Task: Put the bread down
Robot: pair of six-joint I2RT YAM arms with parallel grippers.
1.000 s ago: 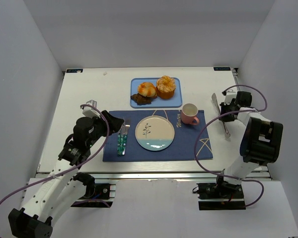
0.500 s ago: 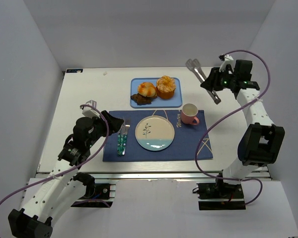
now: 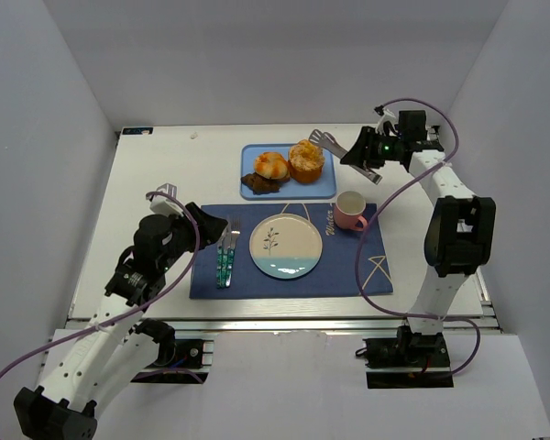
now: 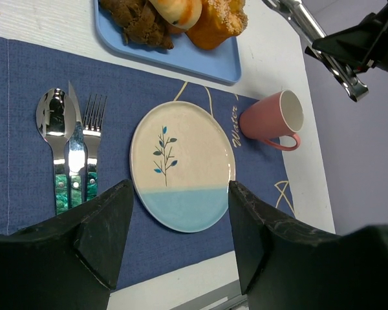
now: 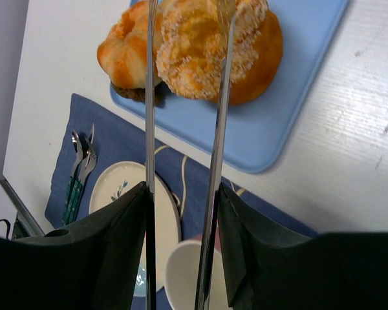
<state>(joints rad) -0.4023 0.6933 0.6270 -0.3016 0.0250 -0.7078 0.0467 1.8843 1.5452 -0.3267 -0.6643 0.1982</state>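
Three pieces of bread lie on a blue tray (image 3: 328,188) at the back of the table: a sugar-topped bun (image 3: 306,158) (image 5: 210,48), a round glazed bun (image 3: 270,165) (image 5: 123,51) and a dark piece (image 3: 257,183). My right gripper (image 3: 371,151) (image 5: 181,194) is part open, holding metal tongs (image 3: 341,151) (image 5: 221,97). The tong arms are spread apart, and their tips hang over the sugar-topped bun. My left gripper (image 3: 211,229) (image 4: 180,187) is open and empty above the cutlery to the left of a cream and blue plate (image 3: 286,246) (image 4: 181,148).
The plate rests on a dark blue placemat (image 3: 357,266), with a spoon, knife and fork (image 3: 226,252) (image 4: 71,148) to its left. A pink mug (image 3: 350,211) (image 4: 275,119) stands to its right, under the tongs' handles. Grey walls close in the table on three sides.
My right arm lifted the tongs from the table's right side and swung them left over the tray. The tong arms have spread apart. The left arm stayed still.
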